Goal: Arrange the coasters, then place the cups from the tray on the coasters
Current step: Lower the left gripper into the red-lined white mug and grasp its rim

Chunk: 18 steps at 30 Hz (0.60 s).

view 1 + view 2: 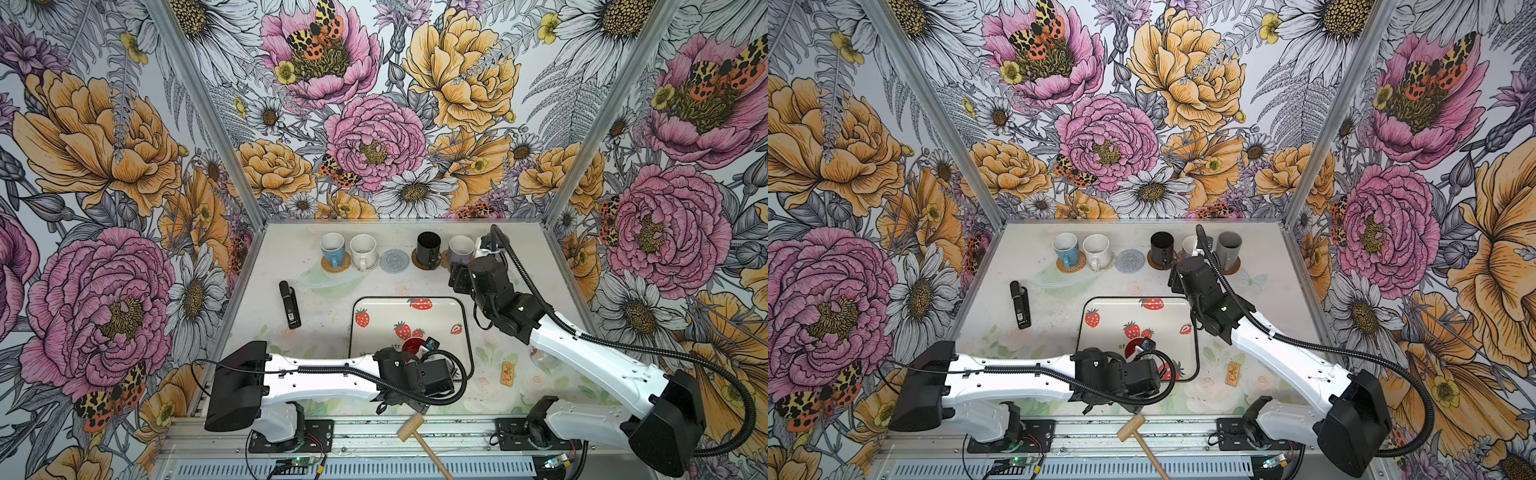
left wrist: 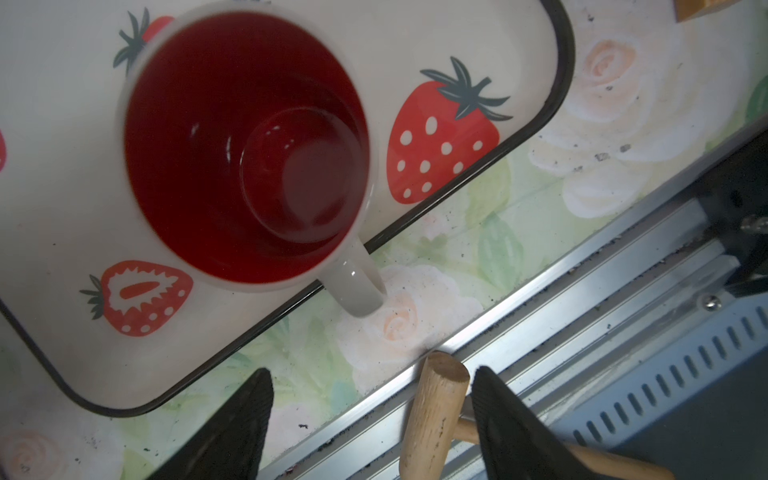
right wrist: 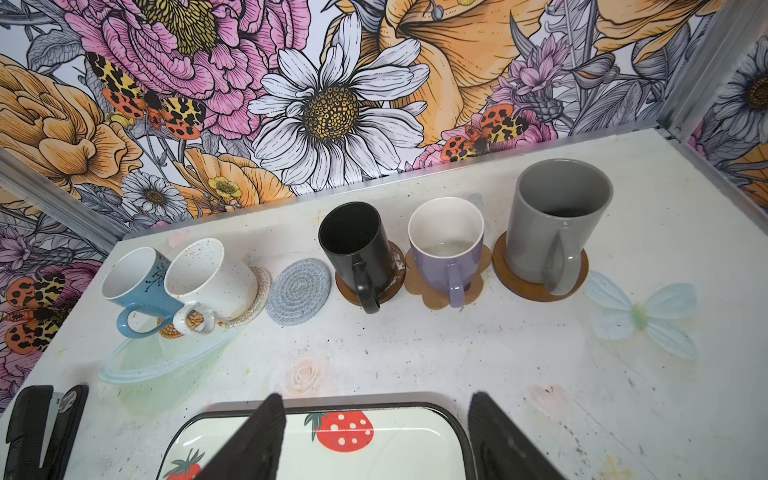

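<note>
There are six cups: a light blue cup (image 3: 141, 286), a white cup (image 3: 208, 278), a black cup (image 3: 357, 245), a lavender cup (image 3: 446, 253), a grey cup (image 3: 557, 224) and a red-inside cup (image 2: 249, 145). The coasters are also six: a tan coaster (image 1: 336, 267), a beige coaster (image 3: 261, 286), a grey-blue coaster (image 3: 298, 291), a brown disc (image 3: 347, 294), another brown disc (image 3: 511, 282) and a paw-shaped coaster (image 3: 428, 295). There is one tray (image 1: 440, 311), one black stapler (image 1: 289, 305), one wooden mallet (image 1: 411, 428) and one small yellow tag (image 1: 507, 371). The robot arms are two: the left arm (image 1: 324, 374) and the right arm (image 1: 582, 353).
</note>
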Each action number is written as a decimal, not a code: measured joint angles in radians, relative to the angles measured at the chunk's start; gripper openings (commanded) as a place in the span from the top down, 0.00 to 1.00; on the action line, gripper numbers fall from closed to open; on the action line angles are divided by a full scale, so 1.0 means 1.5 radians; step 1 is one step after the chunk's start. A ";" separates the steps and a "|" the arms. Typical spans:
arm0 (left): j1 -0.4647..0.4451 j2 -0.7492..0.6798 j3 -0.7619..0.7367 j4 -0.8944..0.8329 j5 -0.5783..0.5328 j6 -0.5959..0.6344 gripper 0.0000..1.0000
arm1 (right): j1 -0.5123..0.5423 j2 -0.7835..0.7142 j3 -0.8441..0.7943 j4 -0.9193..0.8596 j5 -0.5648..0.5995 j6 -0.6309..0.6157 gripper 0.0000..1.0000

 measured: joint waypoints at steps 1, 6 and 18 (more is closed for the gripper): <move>0.005 0.004 -0.003 0.008 0.004 -0.002 0.25 | 0.000 0.003 0.000 0.000 0.000 0.000 0.28; 0.030 0.010 -0.035 0.054 0.021 -0.020 0.29 | 0.000 0.010 0.000 0.000 0.000 0.000 0.28; 0.084 0.037 -0.068 0.135 0.048 -0.047 0.50 | 0.000 0.036 0.002 0.000 -0.002 0.000 0.27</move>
